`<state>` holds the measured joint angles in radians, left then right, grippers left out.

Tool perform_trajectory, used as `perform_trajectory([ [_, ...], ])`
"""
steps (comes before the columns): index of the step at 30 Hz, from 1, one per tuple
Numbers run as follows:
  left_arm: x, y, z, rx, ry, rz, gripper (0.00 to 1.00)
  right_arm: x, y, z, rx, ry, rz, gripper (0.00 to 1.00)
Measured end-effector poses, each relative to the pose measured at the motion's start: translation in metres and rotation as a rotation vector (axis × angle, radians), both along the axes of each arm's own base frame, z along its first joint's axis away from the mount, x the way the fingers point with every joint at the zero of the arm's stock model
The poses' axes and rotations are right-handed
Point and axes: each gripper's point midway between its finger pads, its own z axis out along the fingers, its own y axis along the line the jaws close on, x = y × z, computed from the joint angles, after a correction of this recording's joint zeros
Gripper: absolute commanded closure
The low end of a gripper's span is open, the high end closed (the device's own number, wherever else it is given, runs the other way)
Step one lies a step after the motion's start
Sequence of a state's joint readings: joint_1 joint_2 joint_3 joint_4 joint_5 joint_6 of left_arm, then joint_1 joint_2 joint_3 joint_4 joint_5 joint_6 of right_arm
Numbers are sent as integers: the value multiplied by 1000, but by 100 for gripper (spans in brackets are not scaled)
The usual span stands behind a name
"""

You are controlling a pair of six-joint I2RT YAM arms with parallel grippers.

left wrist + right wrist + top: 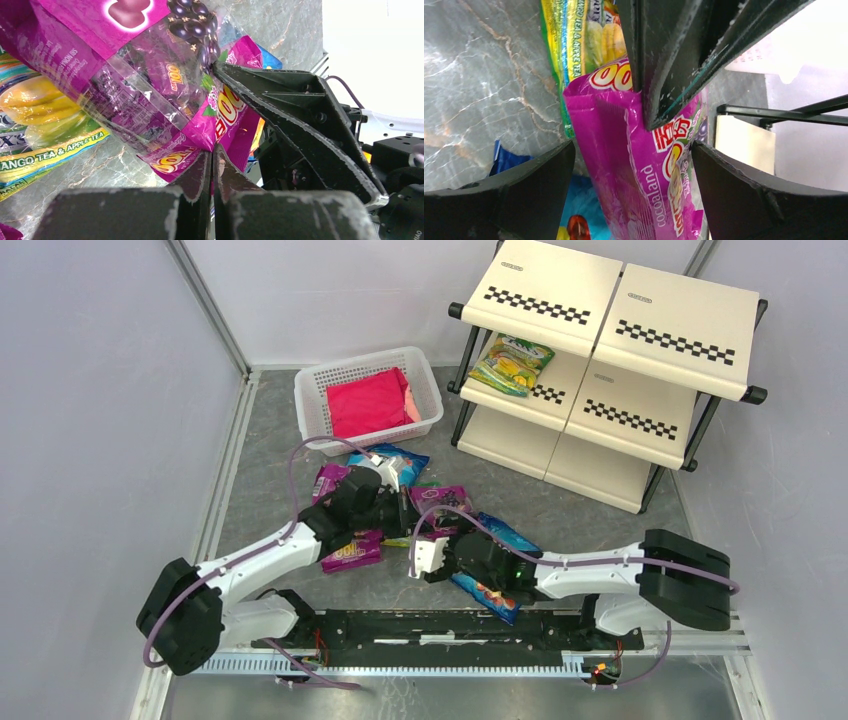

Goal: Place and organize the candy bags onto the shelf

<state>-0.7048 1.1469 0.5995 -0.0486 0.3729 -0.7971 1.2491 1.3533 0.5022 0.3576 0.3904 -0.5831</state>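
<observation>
My left gripper (398, 508) (214, 156) is shut on the edge of a magenta-purple grape candy bag (441, 500) (150, 95) and holds it up off the floor. My right gripper (443, 532) (633, 150) is open, with its jaws on either side of the same bag (624, 190), not touching it. A green-yellow bag (512, 363) lies on the middle tier of the cream shelf (640, 340). More bags lie around the grippers: purple (352, 552), purple (328, 480), blue (400, 465), blue (492, 592) and a green-yellow one (40, 130).
A white lattice basket (312, 400) holding a pink cloth (368, 405) stands at the back left of the shelf. Grey walls close in the left and right sides. The arm bases and a black rail (430, 625) run along the near edge.
</observation>
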Motion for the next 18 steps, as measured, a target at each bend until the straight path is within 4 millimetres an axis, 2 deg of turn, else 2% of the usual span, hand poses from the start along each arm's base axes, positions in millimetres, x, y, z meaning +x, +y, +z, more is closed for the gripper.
perform_trajectory([
  [5,0,0,2,5,5,0,98,9,4,7,29,-64,-14,12],
  [8,-1,1,4,4,3,1,98,11,3,11,54,-93,-14,23],
  [11,-1,2,7,-1,-5,4,98,11,4,11,78,-104,6,25],
  [12,-1,2,8,-3,-8,5,98,12,4,12,86,-105,11,24],
  [14,-1,3,11,-3,-11,7,98,13,6,13,100,-107,19,14],
  [16,-1,3,13,-3,-12,8,98,14,8,14,115,-111,22,10],
  [18,0,2,16,-4,-13,7,98,17,9,14,123,-113,24,2],
])
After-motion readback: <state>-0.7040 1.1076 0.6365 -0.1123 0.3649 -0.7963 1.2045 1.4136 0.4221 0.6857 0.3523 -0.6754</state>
